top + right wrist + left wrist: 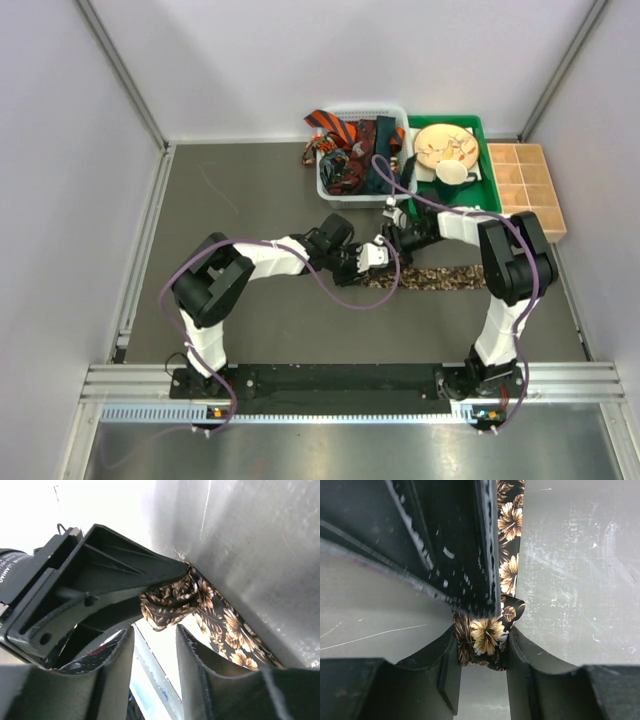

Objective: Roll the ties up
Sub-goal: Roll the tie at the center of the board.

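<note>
Left wrist view: the left gripper [483,636] is clamped on the rolled-up end of the floral tie [510,525]. Its fingers [447,665] pinch the small coil from both sides, presumably so the started turns cannot spring open. Pressed along the strip just beyond the coil is a dark finger of the right gripper [155,630]. Seen from its own camera, that gripper's jaws stand apart with nothing between them, and the coil sits just past their tips. I judge it is posed there to steady or tuck the fabric while the left gripper turns the roll.

From above, the two tools meet at the tie's left end. The unrolled rest lies flat on the table [250,200], running right along the near side of the right arm toward that arm's upright link. The roll must travel that way, so the right arm itself crowds the path. Bare grey surface shows to the left and on the near side, and that is where the room to move lies. On the far side the white basket [322,178], with more ties [345,132] heaped in it, stands near the grippers. The green tray [488,150] and the wooden divided box [525,190] lie further right, so a lift toward them would be tight.
</note>
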`<state>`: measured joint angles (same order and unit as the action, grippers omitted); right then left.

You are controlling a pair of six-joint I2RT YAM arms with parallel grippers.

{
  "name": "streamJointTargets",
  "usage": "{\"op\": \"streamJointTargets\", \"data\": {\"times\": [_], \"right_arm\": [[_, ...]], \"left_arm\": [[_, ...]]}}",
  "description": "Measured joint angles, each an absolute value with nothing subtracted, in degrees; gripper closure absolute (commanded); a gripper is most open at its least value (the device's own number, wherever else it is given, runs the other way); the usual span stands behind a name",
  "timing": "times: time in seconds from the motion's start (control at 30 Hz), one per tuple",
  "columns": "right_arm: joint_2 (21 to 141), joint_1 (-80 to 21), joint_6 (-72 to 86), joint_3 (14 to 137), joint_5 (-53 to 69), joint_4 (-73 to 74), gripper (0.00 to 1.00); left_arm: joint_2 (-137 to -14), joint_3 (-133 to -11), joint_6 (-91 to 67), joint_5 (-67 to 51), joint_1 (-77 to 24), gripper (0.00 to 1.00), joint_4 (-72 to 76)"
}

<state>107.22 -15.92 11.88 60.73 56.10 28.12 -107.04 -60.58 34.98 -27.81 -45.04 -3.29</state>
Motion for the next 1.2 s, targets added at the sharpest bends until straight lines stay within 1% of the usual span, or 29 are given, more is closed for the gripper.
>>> {"op": "streamJointTargets", "data": {"times": [0.23, 0.33, 0.37, 0.43, 0.47, 0.53, 0.57, 0.63, 0.67, 0.7, 0.73, 0.77, 0.93, 1.03, 1.1, 1.2], "right_arm": [[108.3, -17.2, 14.0, 60.6, 56.6, 25.7, 0.63], [109.5, -18.3, 14.2, 60.6, 55.8, 25.7, 0.69], [109.8, -18.6, 14.1, 60.6, 55.4, 25.7, 0.78], [110.1, -18.7, 14.0, 60.7, 54.9, 25.8, 0.9], [110.2, -18.7, 14.0, 60.8, 54.5, 26.0, 1.0], [110.3, -18.7, 14.1, 60.9, 54.1, 26.2, 1.0], [110.3, -18.7, 14.1, 60.9, 54.0, 26.3, 1.0], [110.3, -18.7, 14.0, 60.9, 53.5, 26.5, 1.0], [110.3, -18.6, 14.0, 60.9, 52.9, 26.7, 1.0], [110.3, -18.5, 13.9, 60.9, 52.6, 26.9, 1.0], [110.3, -18.2, 13.8, 60.9, 52.2, 27.3, 1.0], [110.3, -17.9, 13.6, 60.9, 52.0, 27.6, 1.0], [111.0, -17.1, 12.3, 60.9, 51.1, 29.1, 1.0], [111.2, -16.9, 11.1, 60.9, 50.9, 29.7, 1.0], [111.4, -16.7, 10.5, 60.9, 50.7, 30.0, 1.0], [111.8, -16.4, 9.4, 60.9, 50.9, 30.2, 1.0]], "left_arm": [[-107.9, -63.1, 34.2, -26.0, -45.8, 0.75, -7.0], [-108.2, -63.8, 34.0, -25.6, -46.0, 0.74, -8.0], [-108.2, -63.9, 34.0, -25.5, -46.0, 0.74, -8.1], [-108.3, -64.1, 33.9, -25.3, -46.1, 0.71, -8.3], [-108.3, -64.1, 33.9, -25.1, -46.2, 0.69, -8.3], [-108.3, -64.1, 33.8, -25.0, -46.2, 0.59, -8.4], [-108.3, -64.1, 33.8, -25.0, -46.2, 0.46, -8.4], [-108.3, -64.1, 33.6, -24.6, -46.2, 0.36, -8.3], [-108.3, -64.3, 33.1, -24.4, -46.2, 0.23, -8.2], [-108.3, -64.3, 32.8, -24.5, -46.0, 0.15, -8.2], [-108.3, -64.3, 32.4, -24.8, -45.6, 0.06, -8.3], [-108.3, -64.3, 31.8, -25.3, -45.3, 0.01, -8.3], [-105.8, -61.3, 30.6, -30.7, -41.6, 0.01, -7.8], [-100.3, -57.1, 29.8, -34.9, -38.2, 0.01, -6.1], [-95.8, -54.2, 29.3, -37.3, -36.4, 0.01, -2.6], [-89.6, -48.9, 27.2, -41.5, -35.6, 0.01, 7.6]]}}
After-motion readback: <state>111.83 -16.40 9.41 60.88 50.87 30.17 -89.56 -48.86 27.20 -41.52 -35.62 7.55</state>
